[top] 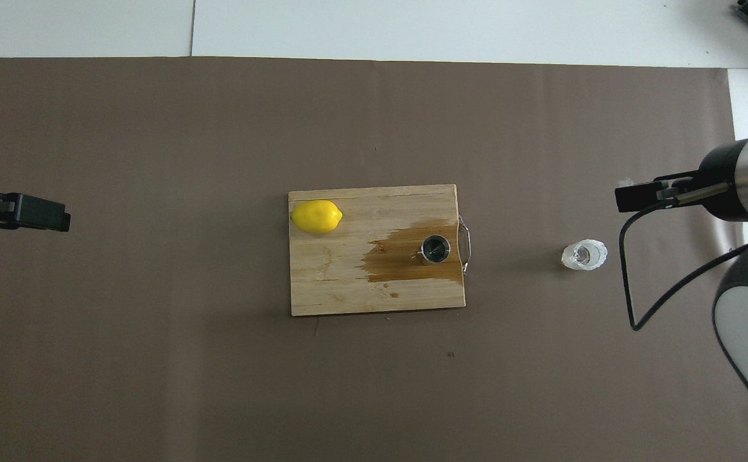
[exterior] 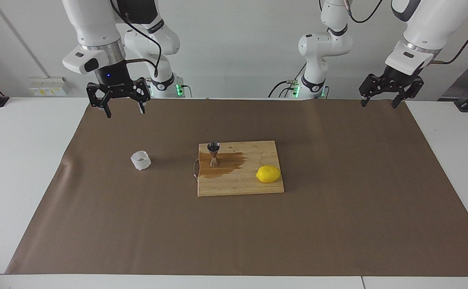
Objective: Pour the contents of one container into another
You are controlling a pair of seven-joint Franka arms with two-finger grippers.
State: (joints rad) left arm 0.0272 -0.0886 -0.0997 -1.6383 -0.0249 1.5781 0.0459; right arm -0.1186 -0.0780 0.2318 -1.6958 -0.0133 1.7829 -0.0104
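Note:
The clear faceted glass cup (exterior: 140, 159) stands upright on the brown paper toward the right arm's end; it also shows in the overhead view (top: 583, 255). The steel hourglass jigger (exterior: 213, 153) stands upright on the wooden cutting board (exterior: 238, 185), at the board's edge toward the right arm's end (top: 436, 249). My right gripper (exterior: 124, 111) is open and empty, raised over the brown paper, apart from the cup (top: 640, 196). My left gripper (exterior: 379, 103) is open and empty, raised over the paper's edge at the left arm's end (top: 33, 215), waiting.
A yellow lemon (exterior: 268, 174) lies on the board (top: 348, 289) toward the left arm's end (top: 316, 216). A dark wet stain (exterior: 227, 162) spreads on the board around the jigger. A small metal handle (top: 465, 244) sticks out of the board's edge.

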